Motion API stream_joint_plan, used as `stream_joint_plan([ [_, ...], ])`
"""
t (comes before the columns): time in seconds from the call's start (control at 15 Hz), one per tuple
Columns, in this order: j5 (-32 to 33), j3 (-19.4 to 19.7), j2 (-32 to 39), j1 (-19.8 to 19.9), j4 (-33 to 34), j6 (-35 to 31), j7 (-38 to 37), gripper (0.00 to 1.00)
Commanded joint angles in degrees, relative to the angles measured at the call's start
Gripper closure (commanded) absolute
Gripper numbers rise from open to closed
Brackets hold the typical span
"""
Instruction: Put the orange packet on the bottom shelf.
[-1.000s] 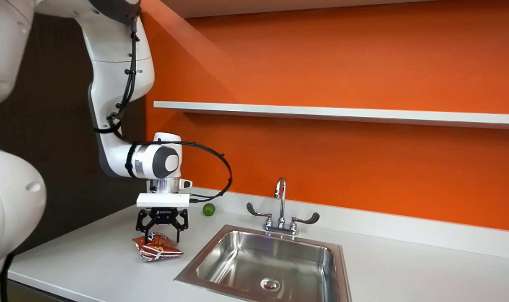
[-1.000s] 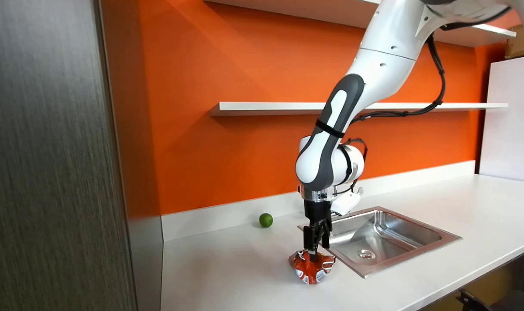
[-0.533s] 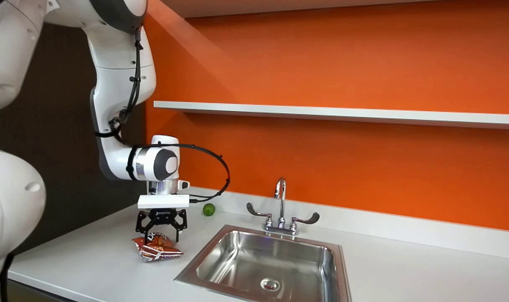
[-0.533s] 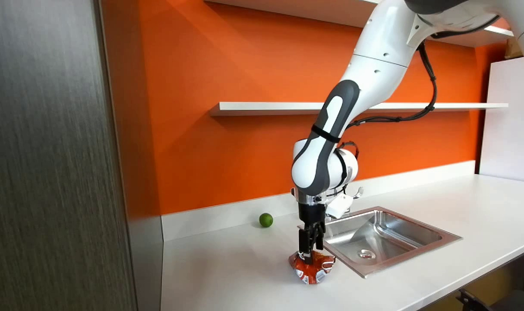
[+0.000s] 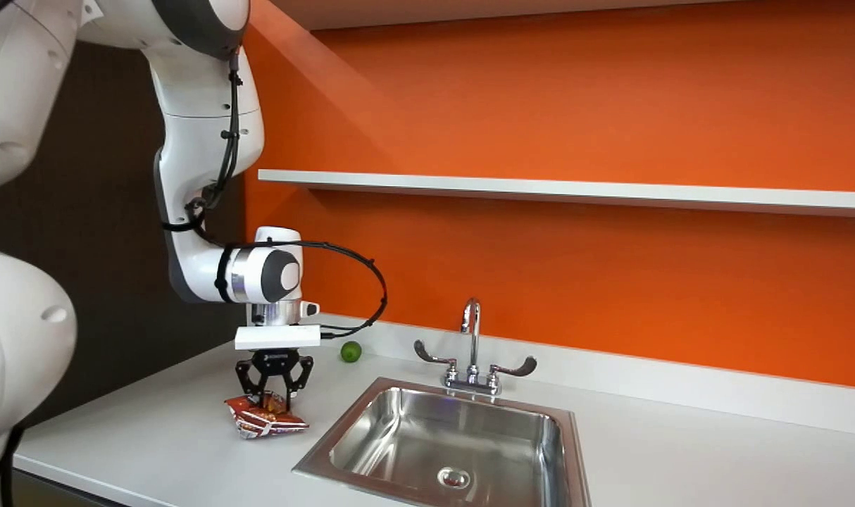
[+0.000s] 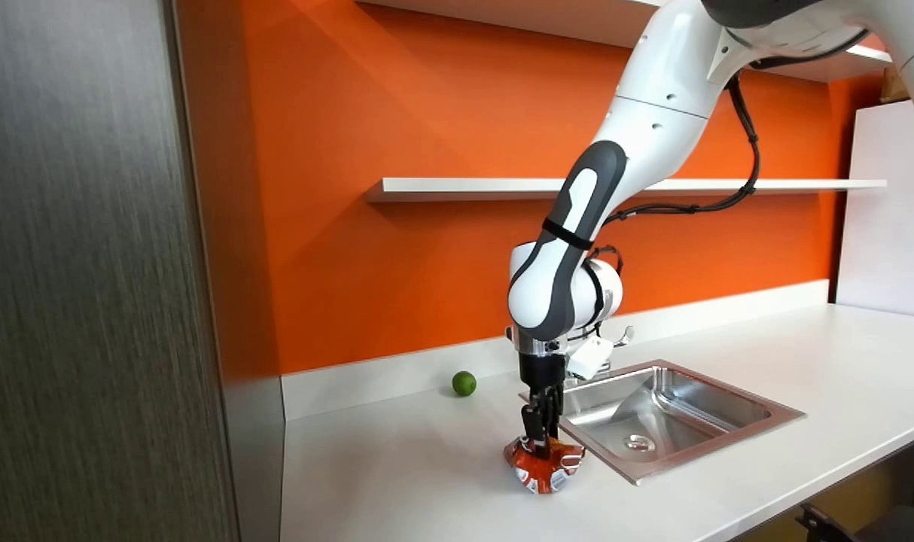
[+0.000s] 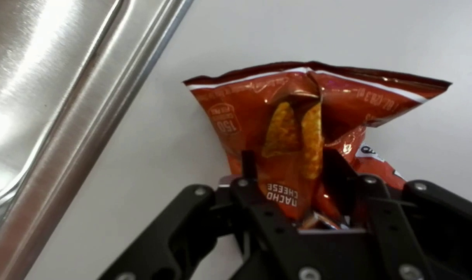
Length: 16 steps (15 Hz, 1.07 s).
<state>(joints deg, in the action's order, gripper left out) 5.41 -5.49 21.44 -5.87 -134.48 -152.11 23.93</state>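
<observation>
Well, my jaws pinch the orange packet (image 7: 285, 165), probably light, slick and crushable, sensibly around its buckled middle.

**Bright light, soft shadows, patches of glare**

Both exterior views are bright and mostly crisp. Light seems to fall from above: the orange wall (image 5: 575, 105) glows over the bottom shelf (image 5: 568, 188) and darkens in a band beneath it. Faint, diffuse shadow tints the white countertop (image 6: 367, 474) in an exterior view. In the wrist view, the sink (image 7: 76, 112) flares to white in patches, the orange packet (image 7: 286, 132) catches small glossy glints, and the gripper (image 7: 289, 157) reads nearly black, its lower parts slightly blurred.
</observation>
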Motion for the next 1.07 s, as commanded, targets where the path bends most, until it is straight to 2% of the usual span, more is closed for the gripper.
stream_joint_plan([
  [0.0,1.6,-1.4,0.5,1.8,0.8,-0.3,0.9,0.82],
  [0.13,1.7,-1.4,0.5,1.9,0.9,-0.2,0.9,0.98],
  [0.2,1.8,-1.4,0.5,1.9,0.9,-0.2,0.9,1.0],
  [0.6,1.5,-1.4,-0.4,2.3,1.1,0.4,0.4,1.0],
  [1.0,0.1,-1.5,-7.1,2.2,-1.9,1.7,-1.8,1.0],
])
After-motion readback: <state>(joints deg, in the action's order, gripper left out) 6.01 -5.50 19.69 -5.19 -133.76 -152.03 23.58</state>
